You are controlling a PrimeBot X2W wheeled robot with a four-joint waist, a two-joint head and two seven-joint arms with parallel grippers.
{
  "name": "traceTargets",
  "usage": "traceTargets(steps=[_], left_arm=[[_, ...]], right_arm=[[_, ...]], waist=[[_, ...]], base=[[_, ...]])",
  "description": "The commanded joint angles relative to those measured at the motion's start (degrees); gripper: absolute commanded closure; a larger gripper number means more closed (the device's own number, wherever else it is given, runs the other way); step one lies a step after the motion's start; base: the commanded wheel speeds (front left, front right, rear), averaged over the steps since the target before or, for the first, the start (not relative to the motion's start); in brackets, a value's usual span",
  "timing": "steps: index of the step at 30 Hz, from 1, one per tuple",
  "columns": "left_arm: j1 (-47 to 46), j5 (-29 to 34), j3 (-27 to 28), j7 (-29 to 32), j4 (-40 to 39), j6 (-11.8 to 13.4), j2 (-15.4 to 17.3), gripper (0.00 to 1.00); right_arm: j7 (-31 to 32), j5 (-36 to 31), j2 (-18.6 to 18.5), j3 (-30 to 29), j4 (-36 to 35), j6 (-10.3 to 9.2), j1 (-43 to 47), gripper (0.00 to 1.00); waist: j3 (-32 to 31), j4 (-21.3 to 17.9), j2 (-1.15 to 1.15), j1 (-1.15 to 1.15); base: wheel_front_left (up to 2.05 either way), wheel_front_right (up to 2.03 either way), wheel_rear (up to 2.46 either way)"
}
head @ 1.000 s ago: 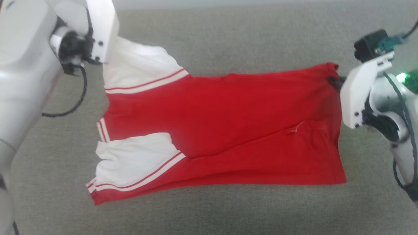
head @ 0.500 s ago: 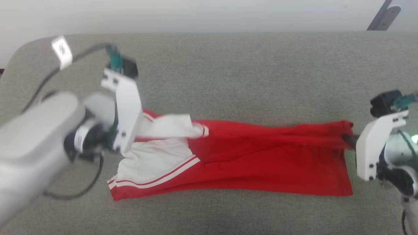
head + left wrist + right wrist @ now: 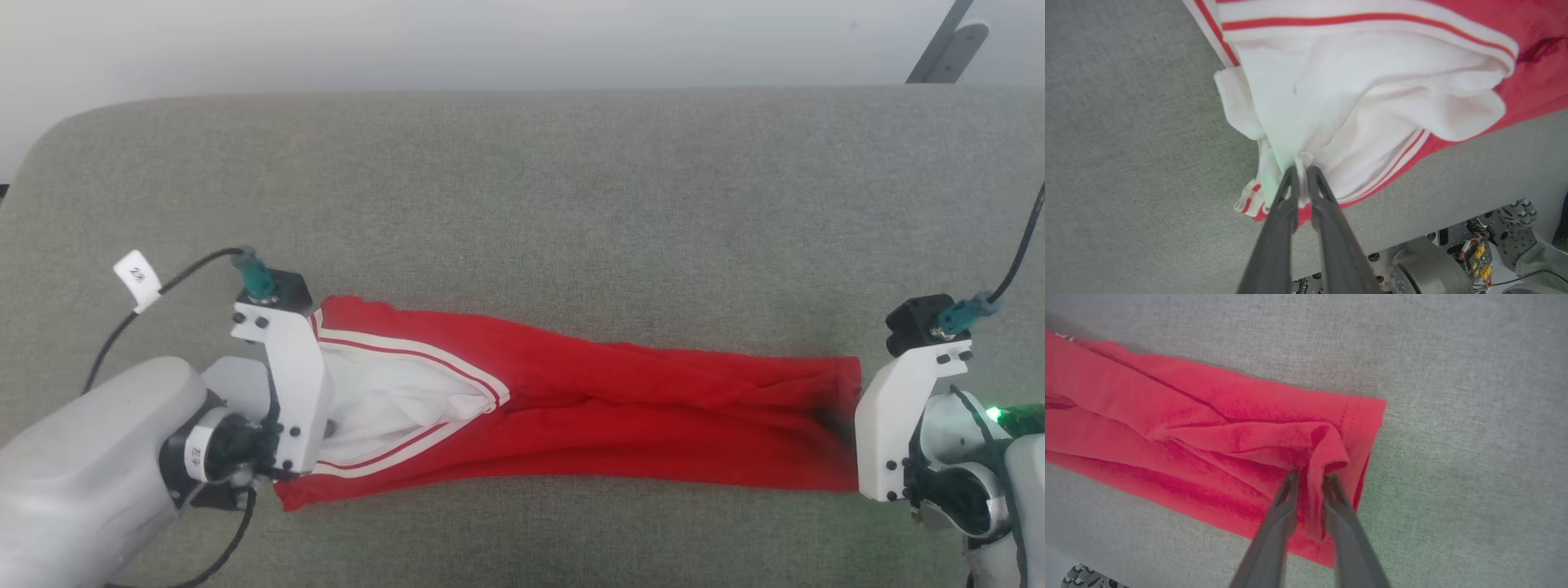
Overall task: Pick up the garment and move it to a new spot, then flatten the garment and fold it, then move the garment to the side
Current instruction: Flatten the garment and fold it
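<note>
On the grey cushion [image 3: 522,180] my shirt [image 3: 620,416] now lies folded lengthwise, so this fold is laid. My left gripper [image 3: 1299,171] pinches the sleeve [image 3: 1331,102]. My right gripper [image 3: 1310,477] stands slightly apart around the hem [image 3: 1367,416], and I can't tell if it is gripping.

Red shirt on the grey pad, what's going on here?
A two-armed robot is handling the garment, red with white sleeves, on a grey padded surface. The garment lies folded lengthwise into a narrow band stretched between the arms. The left pincer pinches the white sleeve end. The right pincer has a bunched fold of the red hem end between its fingers.
</note>
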Motion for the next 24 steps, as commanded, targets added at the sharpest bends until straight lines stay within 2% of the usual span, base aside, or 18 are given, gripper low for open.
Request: traceTargets(steps=[1,8,14,20,24], left_arm=[[0.7,-0.3,0.6,-0.9,0.5,-0.4,-0.4,0.0],[2.7,0.2,3.1,-8.7,1.8,-2.8,-0.4,0.0],[5.1,5.5,4.1,-21.4,2.2,-6.0,0.8,0.0],[9.8,6.7,7.3,-35.2,4.1,-6.0,0.9,0.0],[13.4,6.9,9.4,-43.9,5.6,-5.2,0.7,0.0]], right_arm=[[-0.4,0.2,0.1,0.0,0.3,0.02,-0.5,0.0],[-2.4,0.3,-0.5,-1.6,-0.8,0.02,0.0,0.0],[-4.7,-0.8,0.1,-5.9,-0.8,0.02,1.3,0.0],[-5.7,-1.7,0.0,-8.5,0.9,0.02,3.1,0.0],[-5.2,-1.6,0.2,-8.8,2.9,0.02,3.9,0.0]], waist=[[-0.3,0.0,0.0,0.0],[-3.0,0.6,0.0,0.0],[-5.1,1.3,0.0,0.0],[-6.2,2.2,0.0,0.0],[-6.3,3.1,0.0,0.0]], base=[[0.0,0.0,0.0],[0.0,0.0,0.0],[0.0,0.0,0.0],[0.0,0.0,0.0],[0.0,0.0,0.0]])
